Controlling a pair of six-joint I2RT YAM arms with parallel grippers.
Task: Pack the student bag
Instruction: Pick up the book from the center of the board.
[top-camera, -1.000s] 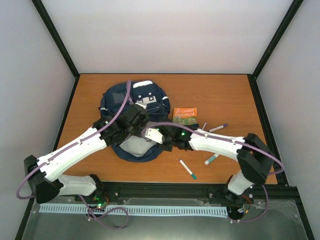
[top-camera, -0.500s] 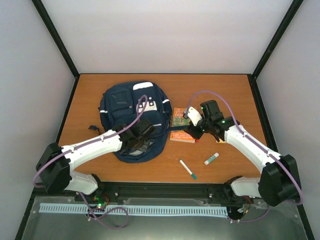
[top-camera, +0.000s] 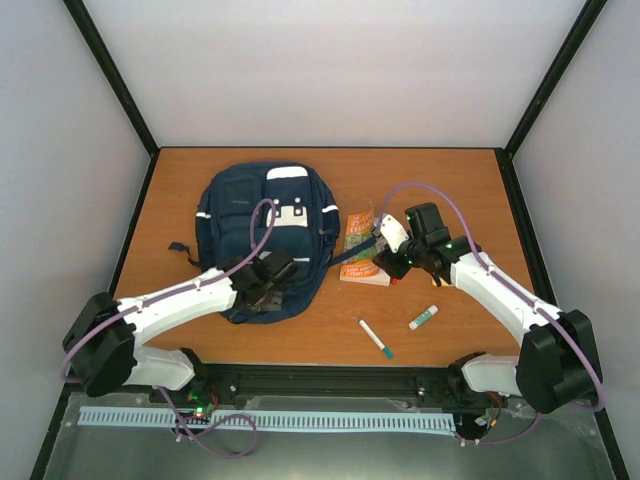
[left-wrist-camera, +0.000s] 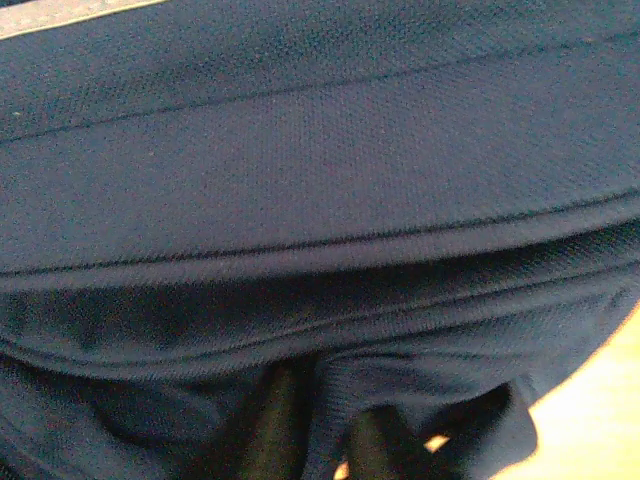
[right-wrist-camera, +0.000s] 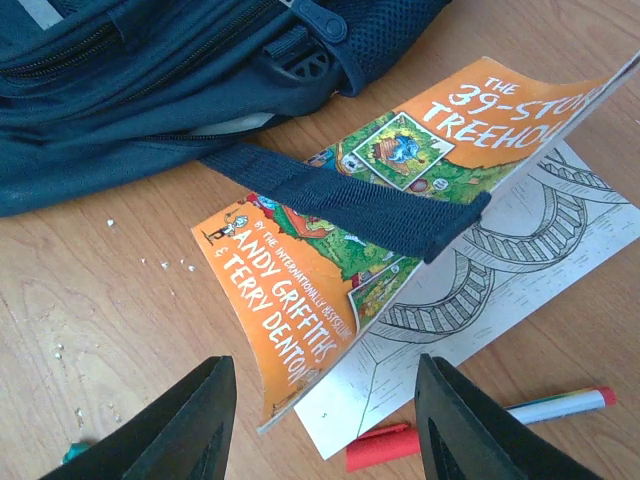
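Observation:
The student bag (top-camera: 262, 222), navy with white stripes, lies flat on the left half of the table. My left gripper (top-camera: 268, 286) is at its near edge, shut on a fold of the bag's fabric (left-wrist-camera: 330, 400), which runs up between the two fingertips. An orange paperback (top-camera: 360, 250) lies beside the bag with its cover lifted off the first page, and one dark bag strap (right-wrist-camera: 350, 200) lies across it. My right gripper (right-wrist-camera: 325, 425) hovers open just over the book's near corner (right-wrist-camera: 290, 340), holding nothing.
A red marker (right-wrist-camera: 382, 447) and a red-capped pen (right-wrist-camera: 560, 404) lie just right of the book's page. A green-capped marker (top-camera: 376, 338) and a glue stick lie near the front edge. Small white crumbs (right-wrist-camera: 170, 265) dot the wood.
My right arm left the bag and swung right over the book, its jaws widening a little. The bag slid and flattened, and the left gripper drew back to its near edge. The book's cover opened.

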